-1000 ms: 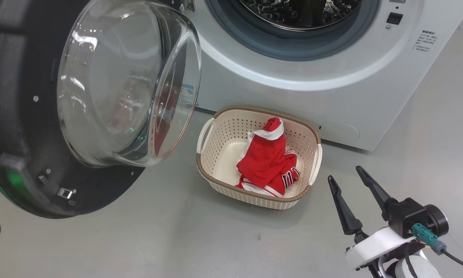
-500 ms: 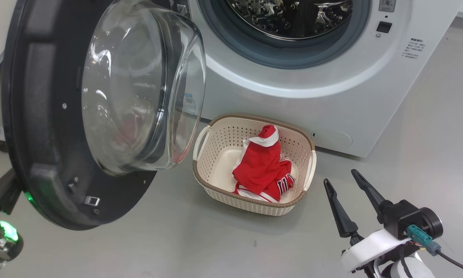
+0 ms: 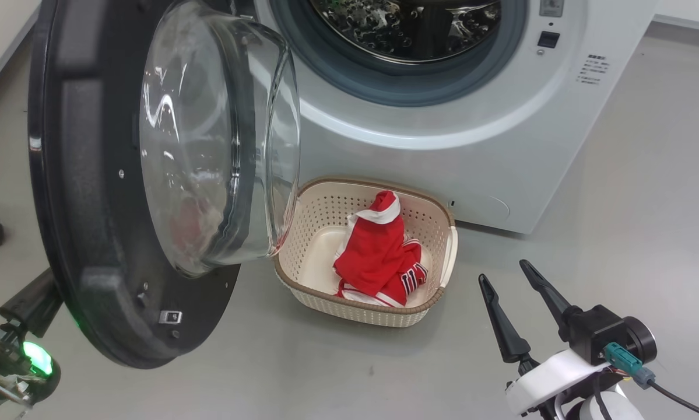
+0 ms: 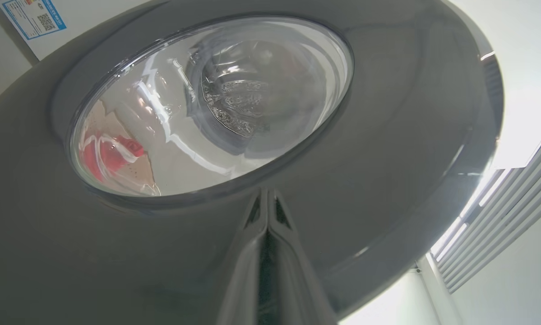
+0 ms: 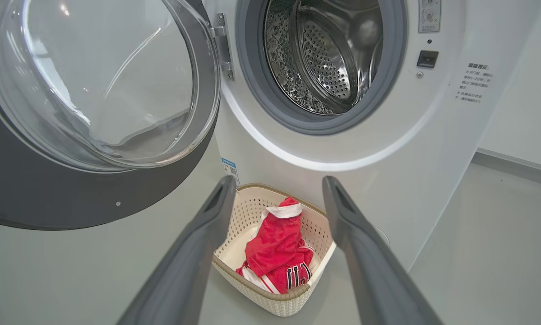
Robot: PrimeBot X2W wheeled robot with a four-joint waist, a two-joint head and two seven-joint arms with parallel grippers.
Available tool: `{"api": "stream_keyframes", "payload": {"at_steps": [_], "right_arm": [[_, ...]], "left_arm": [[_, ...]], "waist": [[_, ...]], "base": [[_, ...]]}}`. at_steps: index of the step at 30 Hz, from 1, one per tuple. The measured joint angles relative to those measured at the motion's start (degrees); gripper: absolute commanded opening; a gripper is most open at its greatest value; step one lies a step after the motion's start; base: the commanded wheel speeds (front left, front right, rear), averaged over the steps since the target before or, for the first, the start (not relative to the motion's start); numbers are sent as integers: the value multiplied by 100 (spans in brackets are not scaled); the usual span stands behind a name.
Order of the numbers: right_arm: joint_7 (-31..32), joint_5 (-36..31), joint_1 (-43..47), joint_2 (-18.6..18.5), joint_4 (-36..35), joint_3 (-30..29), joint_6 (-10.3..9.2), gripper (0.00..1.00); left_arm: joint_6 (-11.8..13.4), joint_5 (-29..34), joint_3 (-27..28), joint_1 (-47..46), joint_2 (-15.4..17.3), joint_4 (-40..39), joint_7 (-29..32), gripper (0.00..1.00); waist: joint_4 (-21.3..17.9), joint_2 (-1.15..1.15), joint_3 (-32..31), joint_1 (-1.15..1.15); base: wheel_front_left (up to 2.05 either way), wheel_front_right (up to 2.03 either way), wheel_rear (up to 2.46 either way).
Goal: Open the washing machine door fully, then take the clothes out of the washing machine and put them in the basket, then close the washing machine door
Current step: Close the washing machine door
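Your washing machine door (image 3: 92, 233) has swung further toward the washing machine (image 3: 384, 157), with the left end effector (image 4: 265, 198) pinched closed at its outer face. Your right end effector (image 3: 503, 269) is spread wide and empty. The clothes (image 3: 372, 256) lie in the basket (image 3: 361, 309).

The washing machine door (image 3: 75, 204) stood swung out on my left, its glass bowl crowding the left rim of the basket (image 3: 355, 306) (the head view lost that edge behind it). It walled my shut left jaws off from the basket. The drum mouth of the washing machine (image 3: 442, 157) gaped unblocked. Bare floor (image 3: 617, 204) lay free around my spread right jaws and on to the basket.
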Motion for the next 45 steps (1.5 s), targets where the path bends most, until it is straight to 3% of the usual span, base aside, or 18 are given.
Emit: {"api": "stream_keyframes", "payload": {"at_steps": [16, 40, 45], "right_arm": [[-81, 52, -86, 130, 83, 65, -1, 100], [-183, 153, -387, 234, 201, 80, -34, 100], [-229, 156, -425, 247, 230, 80, -34, 100]], "left_arm": [[-1, -26, -223, 249, -163, -751, 202, 0], [18, -34, -533, 201, -281, -1258, 263, 0], [119, -5, -612, 93, -286, -1354, 287, 0]], "waist": [[-666, 0, 6, 0], [-2036, 0, 327, 0], [-2288, 0, 420, 0]], "base": [[0, 0, 0], [0, 0, 0], [0, 0, 0]]}}
